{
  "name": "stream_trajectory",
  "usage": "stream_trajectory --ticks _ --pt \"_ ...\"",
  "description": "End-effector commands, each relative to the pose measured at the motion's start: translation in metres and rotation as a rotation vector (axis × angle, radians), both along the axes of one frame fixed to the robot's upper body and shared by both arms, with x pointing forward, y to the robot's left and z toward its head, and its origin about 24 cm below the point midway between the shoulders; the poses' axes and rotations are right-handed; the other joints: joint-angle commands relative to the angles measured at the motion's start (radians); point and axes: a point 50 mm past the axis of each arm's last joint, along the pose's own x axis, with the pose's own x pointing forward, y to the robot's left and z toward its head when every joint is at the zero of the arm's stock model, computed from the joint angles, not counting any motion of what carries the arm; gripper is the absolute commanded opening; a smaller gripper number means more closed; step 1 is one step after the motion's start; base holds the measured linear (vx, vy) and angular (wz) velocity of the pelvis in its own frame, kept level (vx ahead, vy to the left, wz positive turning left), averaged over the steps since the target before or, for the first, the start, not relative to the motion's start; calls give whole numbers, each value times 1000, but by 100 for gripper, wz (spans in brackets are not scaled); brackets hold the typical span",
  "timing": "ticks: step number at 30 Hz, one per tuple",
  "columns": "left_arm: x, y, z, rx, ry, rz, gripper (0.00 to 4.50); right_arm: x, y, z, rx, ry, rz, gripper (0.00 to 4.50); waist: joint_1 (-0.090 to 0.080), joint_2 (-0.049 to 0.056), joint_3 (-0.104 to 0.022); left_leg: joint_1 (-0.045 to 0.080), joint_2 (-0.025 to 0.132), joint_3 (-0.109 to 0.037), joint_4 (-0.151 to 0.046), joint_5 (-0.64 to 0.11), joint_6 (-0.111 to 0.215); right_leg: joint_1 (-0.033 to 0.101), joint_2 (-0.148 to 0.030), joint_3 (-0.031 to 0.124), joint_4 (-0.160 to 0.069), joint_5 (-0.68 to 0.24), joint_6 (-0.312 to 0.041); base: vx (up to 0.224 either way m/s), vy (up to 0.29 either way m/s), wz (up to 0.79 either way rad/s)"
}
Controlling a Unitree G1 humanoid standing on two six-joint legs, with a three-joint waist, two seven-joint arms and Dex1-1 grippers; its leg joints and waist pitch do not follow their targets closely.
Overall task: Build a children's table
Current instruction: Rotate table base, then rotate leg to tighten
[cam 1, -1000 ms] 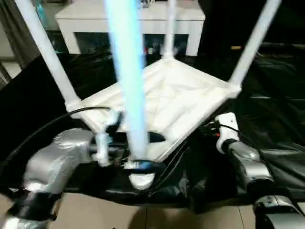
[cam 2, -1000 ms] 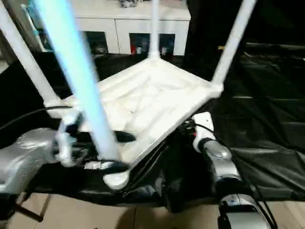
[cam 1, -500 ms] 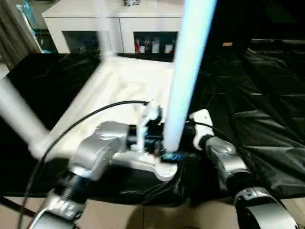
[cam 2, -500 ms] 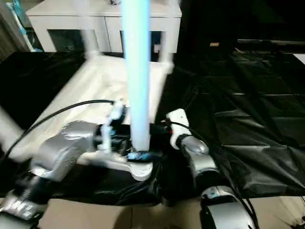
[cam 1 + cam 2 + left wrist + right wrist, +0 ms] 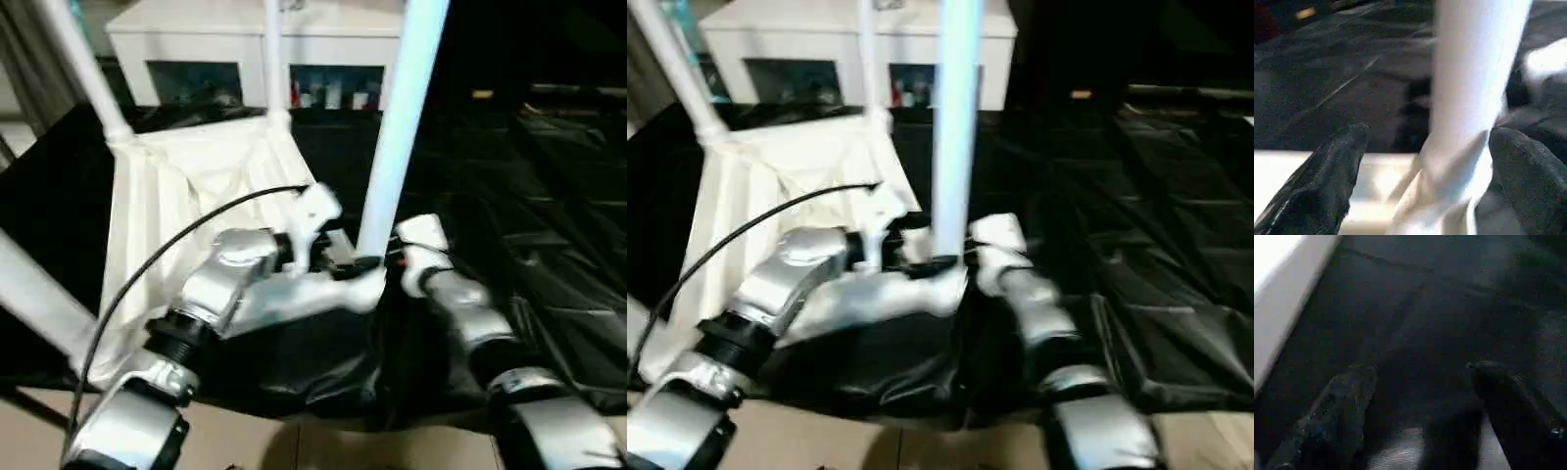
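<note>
Black crinkled plastic sheeting (image 5: pixel 549 235) is covering the work surface, with a white cabinet with glass doors (image 5: pixel 245 49) standing behind it, and on the sheet the white plastic rectangular table top (image 5: pixel 186 196) is lying underside up with long white tube legs (image 5: pixel 397 137) rising from its corners. The left gripper (image 5: pixel 1420 161) is standing wide, its black fingers (image 5: pixel 1327 176) straddling the base of the nearest leg, one fingertip against it. The right gripper (image 5: pixel 1418 396) is hanging just beside that corner, spread wide over bare sheeting and holding nothing.

Upturned table top (image 5: pixel 186 186); legs (image 5: pixel 397 127) upright
</note>
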Motion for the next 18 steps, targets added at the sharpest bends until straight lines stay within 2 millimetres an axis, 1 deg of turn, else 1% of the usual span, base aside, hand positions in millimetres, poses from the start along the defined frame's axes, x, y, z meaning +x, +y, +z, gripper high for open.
stream_trajectory --ticks 1,2,3,4,6,7,8,9,10,11,12,14,15,16,17,18 --pt "4 -1 8 0 -44 -2 442 5 -2 8 11 -29 -26 366 8 -14 -80 9 7 -2 -59 -145 65 59 -32 26 -56 -72 -249 0 0 0" --pt "5 2 10 -27 -40 0 442 7 -11 13 25 -51 -58 366 12 -15 -83 8 9 -3 -57 -122 76 62 -34 26 -50 -27 -261 0 0 0" --pt "5 2 10 -27 -40 0 442 7 -11 13 25 -51 -58 366 12 -16 -84 8 8 -2 -56 -110 83 62 -33 25 -47 -4 -269 0 0 0" --pt "5 3 12 -55 -34 -11 442 7 -15 16 34 -66 -66 366 17 -18 -87 6 7 1 -51 -84 109 62 -33 26 -42 50 -285 0 0 0" --pt "1 2 13 -116 7 -30 442 7 -21 19 29 -81 -51 366 25 -20 -87 5 7 2 -47 -68 126 62 -34 25 -39 72 -298 0 0 0" --pt "0 2 12 -118 16 -29 442 6 -22 19 27 -83 -42 366 26 -21 -87 4 8 3 -47 -66 129 62 -34 25 -37 76 -301 0 0 0" --pt "-3 3 6 -105 61 -20 442 4 -26 21 15 -86 7 366 28 -22 -86 3 9 4 -45 -70 137 61 -33 24 -37 76 -303 0 0 0" --pt "-4 3 -2 -74 91 5 442 3 -30 20 3 -77 31 366 30 -26 -84 2 10 4 -45 -77 141 61 -34 23 -38 64 -301 0 0 0" --pt "-6 3 -13 -32 119 46 442 1 -35 20 -24 -59 55 366 33 -27 -81 4 11 4 -46 -89 143 59 -33 23 -42 30 -294 0 0 0" --pt "-7 2 -18 -8 120 63 442 0 -39 20 -42 -50 63 366 35 -28 -79 4 13 4 -47 -106 139 58 -33 23 -46 -7 -281 0 0 0" --pt "-9 0 -23 -4 134 64 442 -1 -43 20 -57 -43 70 366 36 -26 -78 5 14 2 -48 -120 129 58 -34 24 -51 -44 -271 0 0 0" --pt "-14 -4 -29 -5 174 58 442 -2 -49 21 -86 -26 80 366 39 -25 -77 9 14 3 -50 -138 111 55 -34 24 -55 -77 -267 0 0 0" --pt "-16 -6 -32 -6 194 55 426 -3 -52 21 -99 -16 84 366 40 -27 -77 8 14 2 -50 -141 107 55 -34 24 -56 -83 -266 0 0 0" --pt "-19 -9 -35 -6 224 47 426 -4 -57 21 -123 -7 93 366 43 -28 -77 8 14 2 -50 -146 101 54 -34 25 -56 -90 -264 0 0 0" --pt "-24 -13 -40 15 250 30 426 -6 -61 22 -163 1 116 366 45 -17 -75 8 14 0 -52 -159 88 54 -37 25 -58 -105 -261 0 0 0" --pt "-25 -14 -40 18 254 28 426 -6 -62 22 -169 2 119 366 43 -21 -75 8 15 0 -53 -166 85 54 -35 23 -60 -109 -258 0 0 0"
